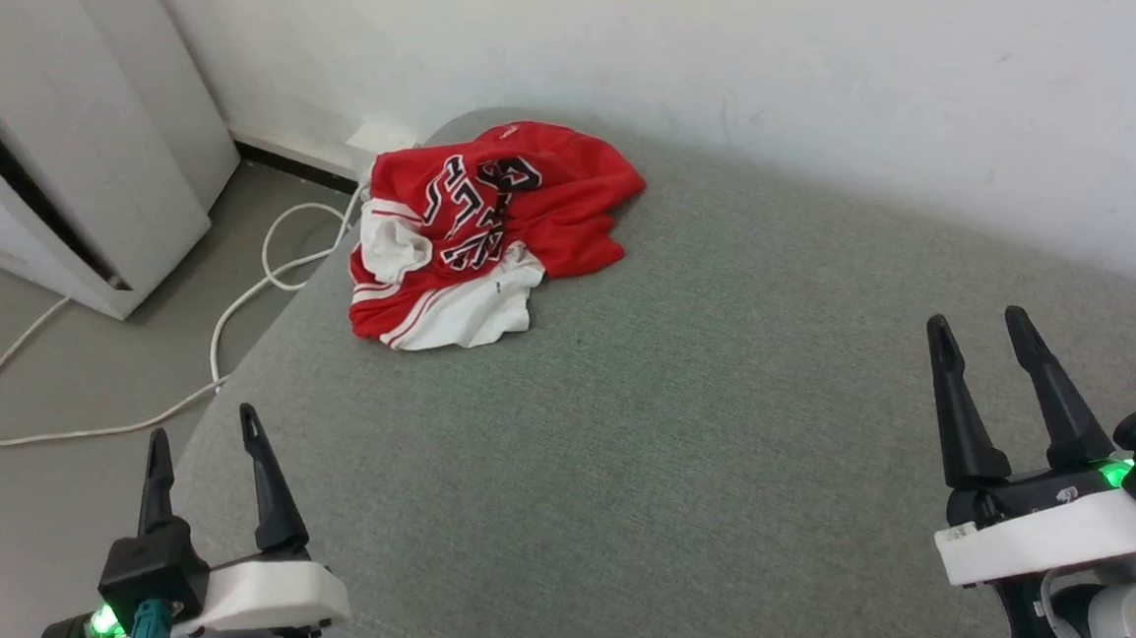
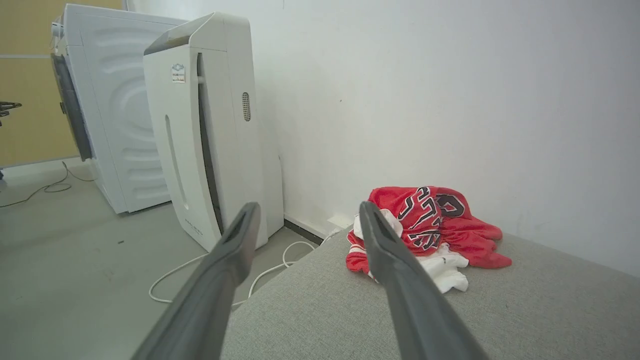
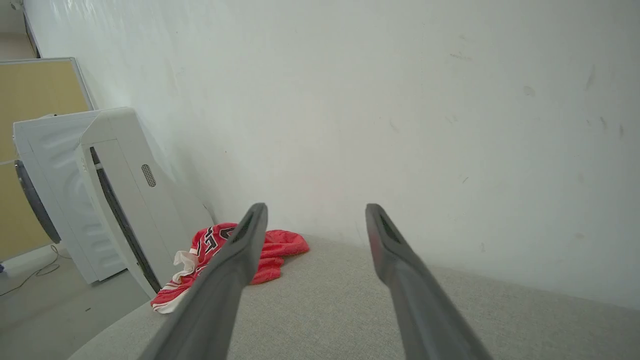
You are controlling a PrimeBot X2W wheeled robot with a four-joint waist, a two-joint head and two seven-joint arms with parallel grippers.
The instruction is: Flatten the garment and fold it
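Garment [image 1: 484,235]: red jersey with white sleeves and black, white-outlined lettering, crumpled in a heap and not yet flattened. In the head view it lies at 11 o'clock from the picture centre, on the far left corner of the grey upholstered surface [image 1: 683,430], close to the white wall [image 1: 809,67]. White sleeve fabric faces the near side of the heap.

Left pincer [image 1: 202,427]: at 8 o'clock, fingers spread wide, holding nothing, over the left edge of the surface, well apart from the garment.

Right pincer [image 1: 977,319]: at 4 o'clock, fingers spread wide, holding nothing, over the surface, well apart from the garment.

White cable [image 1: 232,310]: loops on the floor [image 1: 58,360] at 9 o'clock, between the surface and a white appliance [image 1: 76,172].
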